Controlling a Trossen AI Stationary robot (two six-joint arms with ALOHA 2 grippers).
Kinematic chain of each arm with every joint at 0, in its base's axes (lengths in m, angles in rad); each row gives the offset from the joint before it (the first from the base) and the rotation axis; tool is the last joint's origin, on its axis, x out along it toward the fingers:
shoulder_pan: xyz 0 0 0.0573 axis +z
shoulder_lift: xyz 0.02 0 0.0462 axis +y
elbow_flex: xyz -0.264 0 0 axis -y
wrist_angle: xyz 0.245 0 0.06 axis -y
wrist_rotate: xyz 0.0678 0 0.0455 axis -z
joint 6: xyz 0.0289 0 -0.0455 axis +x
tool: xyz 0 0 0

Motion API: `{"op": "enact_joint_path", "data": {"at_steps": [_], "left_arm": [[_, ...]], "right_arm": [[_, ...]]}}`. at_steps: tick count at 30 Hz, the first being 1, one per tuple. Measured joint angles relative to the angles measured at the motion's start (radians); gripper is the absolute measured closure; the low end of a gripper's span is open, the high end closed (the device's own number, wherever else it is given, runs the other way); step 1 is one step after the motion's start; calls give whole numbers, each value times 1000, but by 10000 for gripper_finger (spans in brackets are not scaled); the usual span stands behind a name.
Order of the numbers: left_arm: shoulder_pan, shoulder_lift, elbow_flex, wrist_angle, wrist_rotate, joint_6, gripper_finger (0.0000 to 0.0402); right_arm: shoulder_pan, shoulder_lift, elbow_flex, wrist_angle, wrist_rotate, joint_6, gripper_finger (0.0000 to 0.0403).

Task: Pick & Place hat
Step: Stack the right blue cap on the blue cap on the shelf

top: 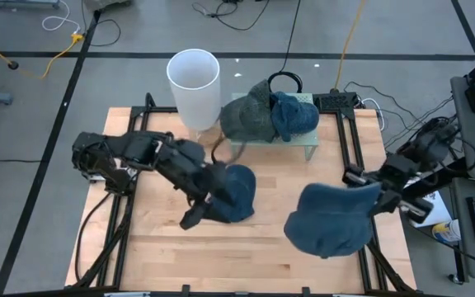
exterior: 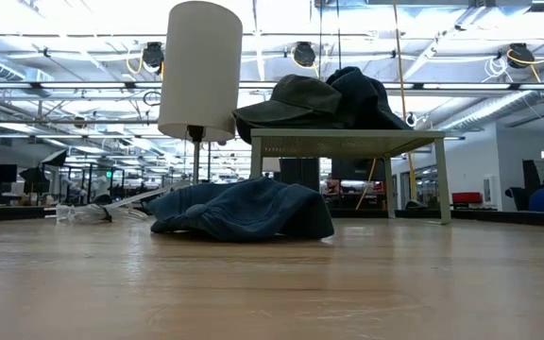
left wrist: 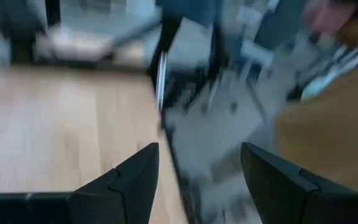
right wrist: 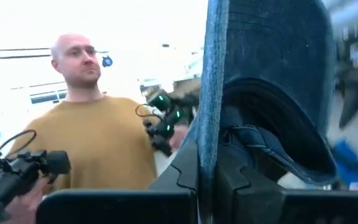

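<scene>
Right claw [top: 375, 196] pinches a floppy blue denim hat [top: 330, 217] – left claw [left wrist: 197, 180] is spread open, holding nothing, above the wooden surface [top: 180, 247].

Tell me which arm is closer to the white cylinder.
Left. The left gripper sits by the blue hat, just in front of the white cylinder; the right gripper holds another hat far off.

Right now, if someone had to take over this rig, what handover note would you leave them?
Right gripper: shut on a blue hat, held up over the table's right side.
Left gripper: open, empty, beside a second blue hat lying mid-table.
Small stand at the back carries a green cap and another blue hat; white cylinder next to it.
Done: one hat lifted. Left: place it; the mid-table hat is not yet picked.
A person stands nearby.
</scene>
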Motion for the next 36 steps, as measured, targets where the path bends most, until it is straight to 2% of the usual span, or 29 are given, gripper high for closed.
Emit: {"op": "enact_joint_path", "data": {"at_steps": [6,13,18,29,36], "left_arm": [[37,-23,0,293,-25,48,172],[90,-19,0,494,-23,65,172],[131,-12,0,504,-22,69,172],[157,-13,0,508,-49,119,172],[157,-13,0,502,-21,133,172]], "right_arm": [[-1,14,0,98,4,-176,398],[-84,73,0,131,31,-246,396],[-175,124,0,161,13,-265,396],[-393,255,0,360,-210,-171,397],[-482,328,0,455,-263,-104,397]]}}
